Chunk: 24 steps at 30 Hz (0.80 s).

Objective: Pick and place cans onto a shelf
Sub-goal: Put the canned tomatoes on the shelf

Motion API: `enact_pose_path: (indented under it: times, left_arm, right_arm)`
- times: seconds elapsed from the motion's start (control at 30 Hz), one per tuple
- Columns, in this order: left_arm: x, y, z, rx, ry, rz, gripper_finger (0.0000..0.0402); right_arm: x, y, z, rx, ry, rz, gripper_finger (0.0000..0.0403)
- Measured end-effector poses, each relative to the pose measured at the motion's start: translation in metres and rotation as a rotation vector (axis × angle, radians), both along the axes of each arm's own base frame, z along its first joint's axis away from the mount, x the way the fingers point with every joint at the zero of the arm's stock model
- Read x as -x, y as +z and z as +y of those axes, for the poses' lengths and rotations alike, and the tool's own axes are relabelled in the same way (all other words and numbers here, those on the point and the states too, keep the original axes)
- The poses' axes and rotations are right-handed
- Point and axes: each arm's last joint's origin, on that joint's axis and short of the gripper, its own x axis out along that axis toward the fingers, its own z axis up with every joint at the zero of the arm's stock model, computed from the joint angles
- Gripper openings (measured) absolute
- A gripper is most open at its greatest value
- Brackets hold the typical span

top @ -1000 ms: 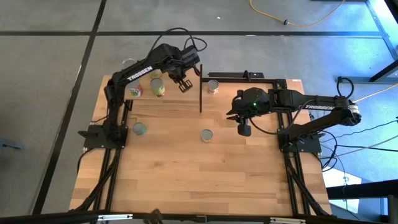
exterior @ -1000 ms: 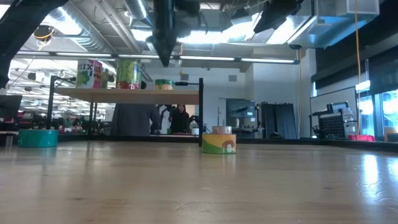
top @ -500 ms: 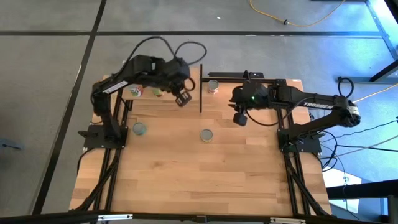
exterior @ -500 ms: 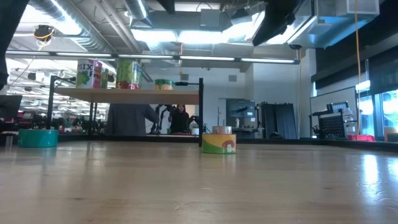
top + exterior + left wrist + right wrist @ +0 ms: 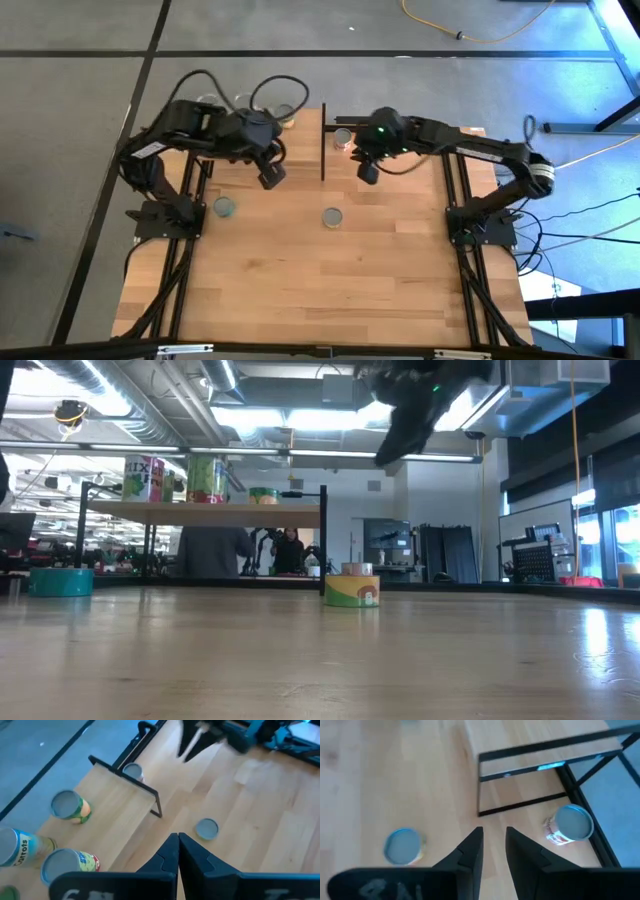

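The shelf point(image 5: 200, 512) stands at the table's far left, its black upright panel point(image 5: 323, 140) at its right end. At least four cans point(image 5: 67, 805) point(image 5: 60, 865) point(image 5: 15, 847) stand upright on it. A red can point(image 5: 572, 824) stands on the table just right of the panel. A yellow-green can point(image 5: 352, 588) sits mid-table and a teal can point(image 5: 224, 207) near the left arm's base. My left gripper point(image 5: 270, 178) hangs shut and empty above the shelf's near edge. My right gripper point(image 5: 367, 172) is open and empty, in the air near the red can.
The left arm's cables loop over the shelf's far side point(image 5: 270, 95). Black frame rails point(image 5: 400, 124) run along the table's far right edge. Bare wood point(image 5: 330, 290) fills the table's near half. People stand in the room beyond the table point(image 5: 285, 550).
My left gripper has pulled back from over the shelf's far part toward the table's near edge and a little left, rising out of the low view. My right gripper has swung toward the far edge and left, closing on the red can by the panel. No can has moved.
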Motion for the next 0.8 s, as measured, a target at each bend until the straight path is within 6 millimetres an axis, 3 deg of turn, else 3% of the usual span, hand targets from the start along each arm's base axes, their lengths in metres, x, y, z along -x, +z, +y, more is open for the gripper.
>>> enact_pose_path:
  times: [0.17,0.3,0.53,0.8]
  left_arm:
    - [0.028,0.016,-0.004,-0.035,-0.049,-0.051,0.0]
    - [0.047,0.025,-0.003,-0.054,-0.046,-0.094,0.0]
    - [0.07,0.035,-0.001,-0.109,-0.018,-0.137,0.0]
    - [0.071,0.036,0.001,-0.155,0.038,-0.138,0.0]
  right_arm:
    - [-0.03,-0.005,-0.024,0.003,-0.003,0.064,0.0084]
    - [-0.043,-0.008,-0.039,0.055,0.101,0.207,0.0084]
    - [-0.042,-0.022,-0.078,0.115,0.234,0.352,0.0084]
    - [-0.039,-0.058,-0.117,0.047,0.299,0.373,0.0084]
